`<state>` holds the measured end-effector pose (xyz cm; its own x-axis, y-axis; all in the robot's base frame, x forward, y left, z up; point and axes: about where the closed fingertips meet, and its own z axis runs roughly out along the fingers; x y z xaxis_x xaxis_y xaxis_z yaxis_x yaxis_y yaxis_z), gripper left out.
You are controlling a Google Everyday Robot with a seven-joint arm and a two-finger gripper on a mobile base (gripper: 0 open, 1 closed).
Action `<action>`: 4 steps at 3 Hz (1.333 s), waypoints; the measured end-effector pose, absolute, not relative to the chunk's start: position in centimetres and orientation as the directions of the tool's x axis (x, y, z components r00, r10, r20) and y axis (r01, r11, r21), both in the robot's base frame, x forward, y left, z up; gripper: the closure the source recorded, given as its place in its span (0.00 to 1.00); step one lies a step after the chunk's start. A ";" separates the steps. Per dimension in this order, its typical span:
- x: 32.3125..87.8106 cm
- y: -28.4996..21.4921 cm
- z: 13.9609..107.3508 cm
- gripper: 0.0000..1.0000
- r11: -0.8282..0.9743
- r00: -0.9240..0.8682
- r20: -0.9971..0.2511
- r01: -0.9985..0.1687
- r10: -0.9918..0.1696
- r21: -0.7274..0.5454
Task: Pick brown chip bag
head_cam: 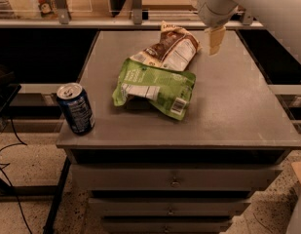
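The brown chip bag [170, 50] lies crinkled at the back middle of the grey cabinet top [228, 101], its white label panel facing up. A bright green bag [154, 86] lies in front of it and overlaps its near edge. My gripper [216, 41] hangs from the white arm [247, 1] at the upper right, just to the right of the brown bag and above the surface, apart from it.
A blue soda can [76, 108] stands upright at the front left corner. Drawers [174, 182] sit below the top. A shelf rail with posts [135, 4] runs behind the cabinet. Cables lie on the floor at left.
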<state>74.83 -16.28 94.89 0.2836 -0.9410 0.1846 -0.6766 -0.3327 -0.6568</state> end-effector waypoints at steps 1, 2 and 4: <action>74.7 -15.8 93.7 0.00 -0.473 0.399 0.266 -0.629 -0.878 -0.618; 74.9 -15.2 92.4 0.00 -0.604 0.512 0.332 -0.575 -0.792 -0.552; 76.0 -13.4 90.3 0.00 -0.744 0.661 0.359 -0.504 -0.659 -0.439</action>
